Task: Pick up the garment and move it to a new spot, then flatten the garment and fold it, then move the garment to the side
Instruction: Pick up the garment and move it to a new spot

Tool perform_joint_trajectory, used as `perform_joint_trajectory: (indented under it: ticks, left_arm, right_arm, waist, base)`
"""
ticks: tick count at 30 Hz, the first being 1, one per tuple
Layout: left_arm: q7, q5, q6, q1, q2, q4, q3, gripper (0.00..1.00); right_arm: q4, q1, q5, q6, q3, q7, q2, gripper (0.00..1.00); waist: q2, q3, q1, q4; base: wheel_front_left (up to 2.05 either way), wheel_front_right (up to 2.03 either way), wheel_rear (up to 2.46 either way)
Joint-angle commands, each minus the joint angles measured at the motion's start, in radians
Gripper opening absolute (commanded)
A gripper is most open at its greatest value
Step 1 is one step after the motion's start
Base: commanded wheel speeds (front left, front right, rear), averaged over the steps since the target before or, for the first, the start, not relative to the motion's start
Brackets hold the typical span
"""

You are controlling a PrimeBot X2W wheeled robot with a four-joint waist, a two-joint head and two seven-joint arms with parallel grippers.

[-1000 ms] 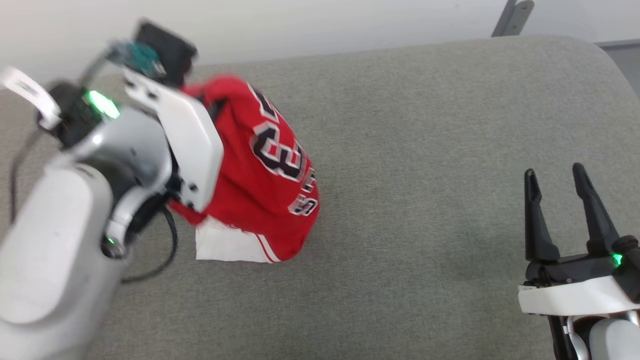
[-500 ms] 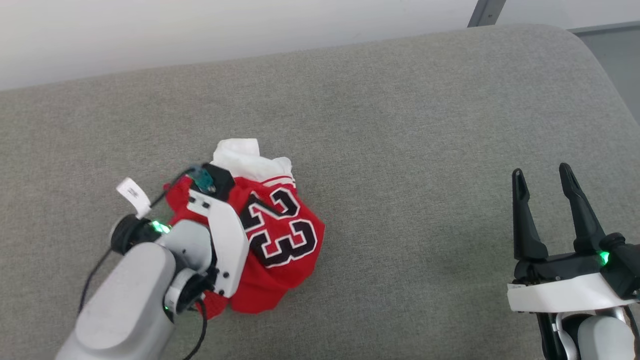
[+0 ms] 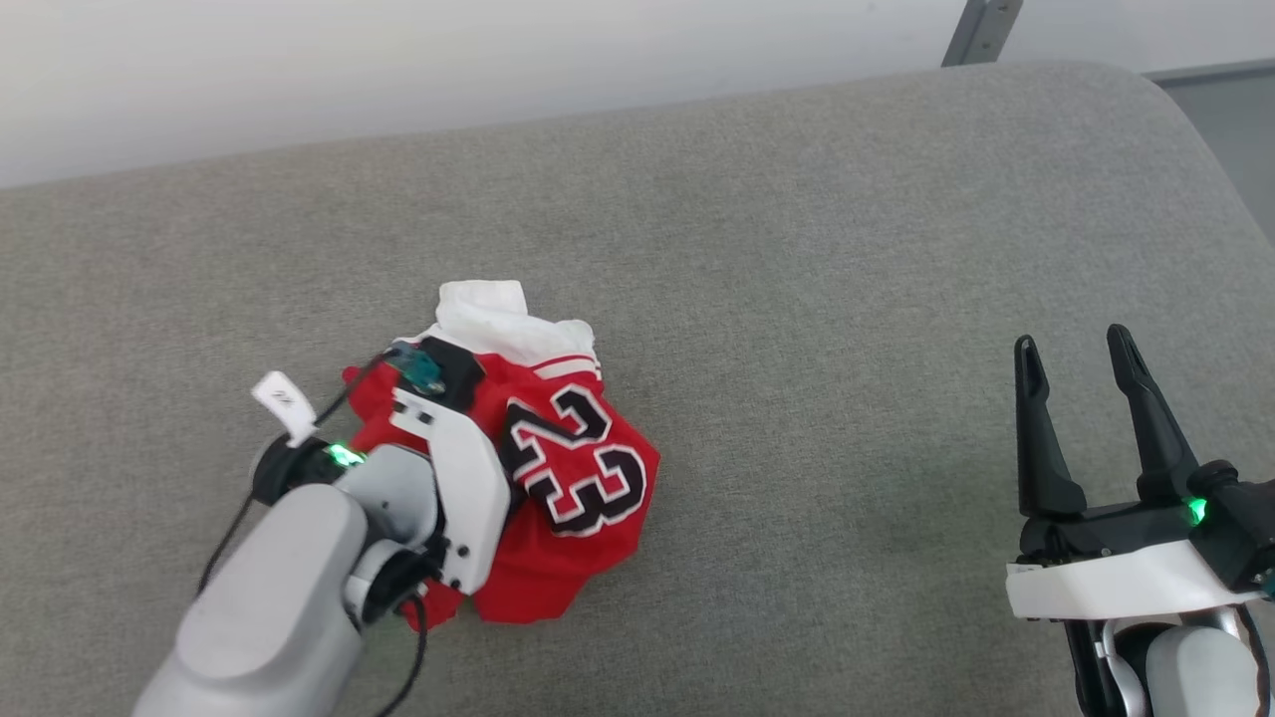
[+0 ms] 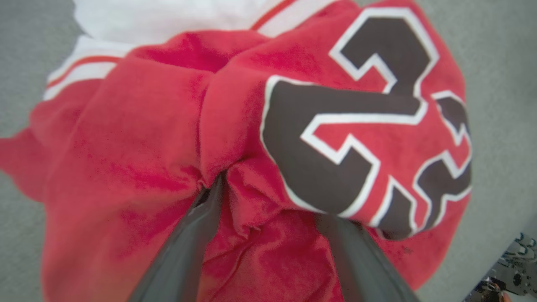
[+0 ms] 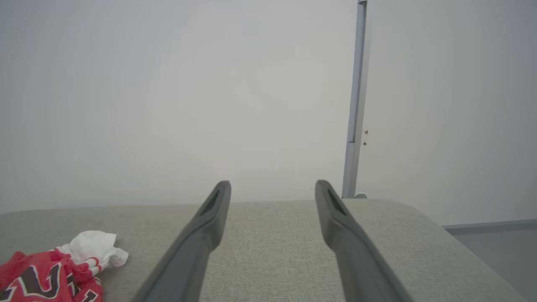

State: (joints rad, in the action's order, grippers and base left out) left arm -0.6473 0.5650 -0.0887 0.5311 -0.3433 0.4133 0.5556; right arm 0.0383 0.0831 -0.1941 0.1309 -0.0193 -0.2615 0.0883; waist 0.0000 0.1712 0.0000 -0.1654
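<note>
The garment [image 3: 578, 468], a red jersey with a black "23" and a white sleeve, lies crumpled in a heap on the grey cushioned surface [image 3: 797, 249], left of centre. My left arm reaches down onto it from the lower left. In the left wrist view the left gripper [image 4: 272, 201] stands open, its two fingers spread and their tips buried in folds of the garment [image 4: 147, 126], with bunched cloth between them. My right gripper [image 3: 1072, 344] is open and empty at the lower right, far from the cloth. From the right wrist, that right gripper [image 5: 272, 184] points at the wall, the garment [image 5: 46, 277] at lower left.
The grey surface ends in a rounded corner at the right, with floor [image 3: 1235, 119] beyond. A pale wall runs along its far edge, with a grey metal post [image 5: 356, 105] near the corner. Bare surface lies between the garment and my right gripper.
The garment hung from my shut left gripper a second ago; it now rests in a heap on the surface and the left fingers have spread apart. The right gripper kept still.
</note>
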Motion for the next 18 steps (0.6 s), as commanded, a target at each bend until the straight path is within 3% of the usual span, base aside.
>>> perform_joint_trajectory:
  ticks: [1, 6, 18]
  left_arm:
    - [0.035, 0.007, -0.003, 0.006, -0.013, -0.01, -0.017, 1.0]
    - [0.161, 0.017, -0.003, -0.032, -0.037, -0.067, -0.061, 1.0]
    - [0.574, 0.002, 0.01, -0.185, -0.086, -0.159, -0.173, 1.0]
  right_arm:
    - [0.002, -0.003, -0.002, 0.0, 0.001, -0.005, 0.002, 1.0]
    - [0.001, -0.014, -0.01, 0.0, 0.0, -0.005, 0.011, 1.0]
    - [-0.019, -0.052, -0.021, 0.0, -0.022, -0.005, 0.046, 1.0]
  waist:
    - [0.0, -0.007, 0.0, 0.007]
    - [0.0, -0.027, 0.0, 0.023]
    - [0.0, -0.093, 0.0, 0.088]
  base:
    - [0.0, 0.0, 0.0]
    - [0.0, 0.0, 0.0]
    - [0.0, 0.0, 0.0]
